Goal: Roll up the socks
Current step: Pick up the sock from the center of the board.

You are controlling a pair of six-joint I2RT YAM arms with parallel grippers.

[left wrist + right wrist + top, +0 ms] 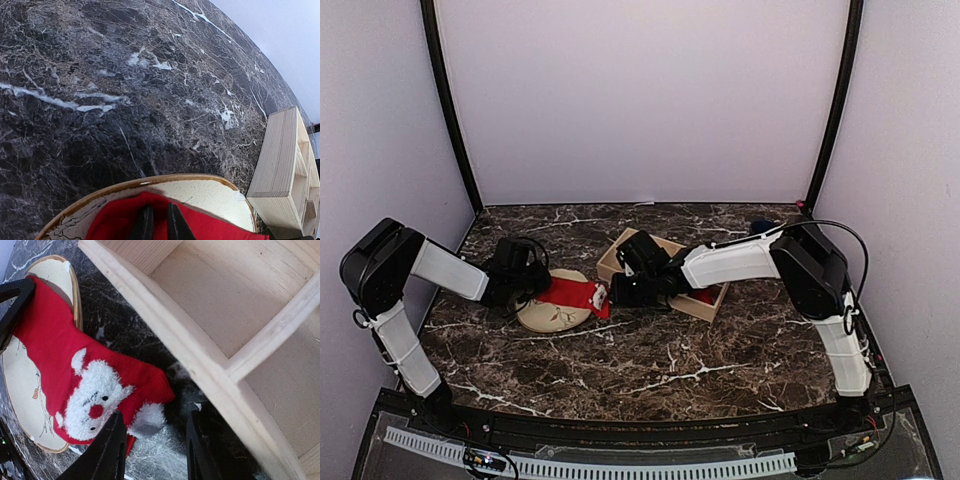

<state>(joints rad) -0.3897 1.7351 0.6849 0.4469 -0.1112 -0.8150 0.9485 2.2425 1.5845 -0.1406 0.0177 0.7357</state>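
Left gripper (159,214), mine: fingers drawn narrow, pinching red sock (112,222) over plate (215,192). Sock, white face marking up, lies flat across plate; white-tufted end hangs past plate's right rim onto marble table (100,100). Right gripper (155,427), mine: jaws spread, astride tufted end, gripping nothing, between plate and wooden box (200,295).
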